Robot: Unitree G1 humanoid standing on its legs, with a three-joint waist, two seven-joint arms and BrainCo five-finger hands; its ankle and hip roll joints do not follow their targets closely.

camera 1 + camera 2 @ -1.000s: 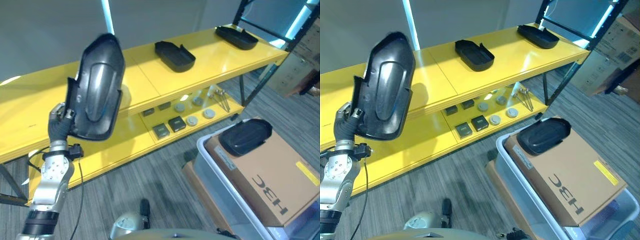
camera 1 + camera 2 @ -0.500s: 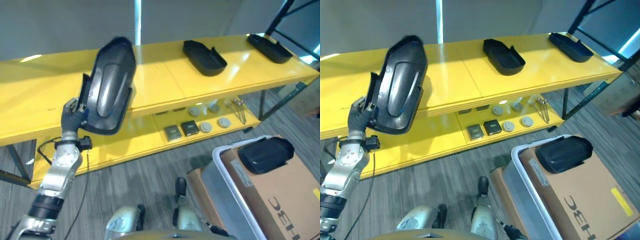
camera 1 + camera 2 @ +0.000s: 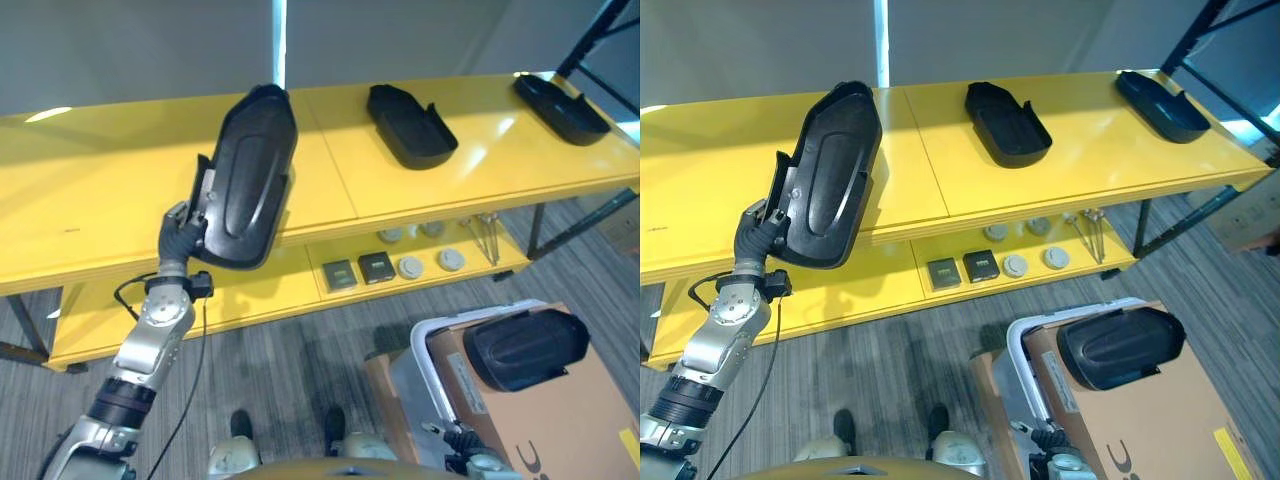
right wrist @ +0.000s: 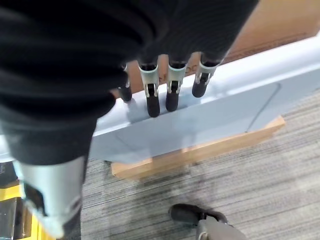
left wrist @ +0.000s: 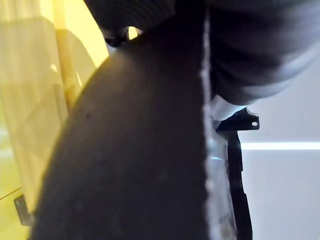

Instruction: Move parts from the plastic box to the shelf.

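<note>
My left hand is shut on the lower edge of a large black shell-shaped part and holds it upright, leaning over the front of the yellow shelf's top board. That part's dark back shows close up in the left wrist view. Another black part lies on a cardboard box inside the clear plastic box at the lower right. My right hand hangs open, its fingers straight over the plastic box's rim.
Two more black parts rest on the top board to the right. The lower board carries small black boxes, grey discs and metal tools. A brown board lies under the plastic box on grey carpet.
The camera has moved, so the shelf now sits squarer in view. The left hand still holds the black part, which now stands nearer the shelf, over the middle of the top board.
</note>
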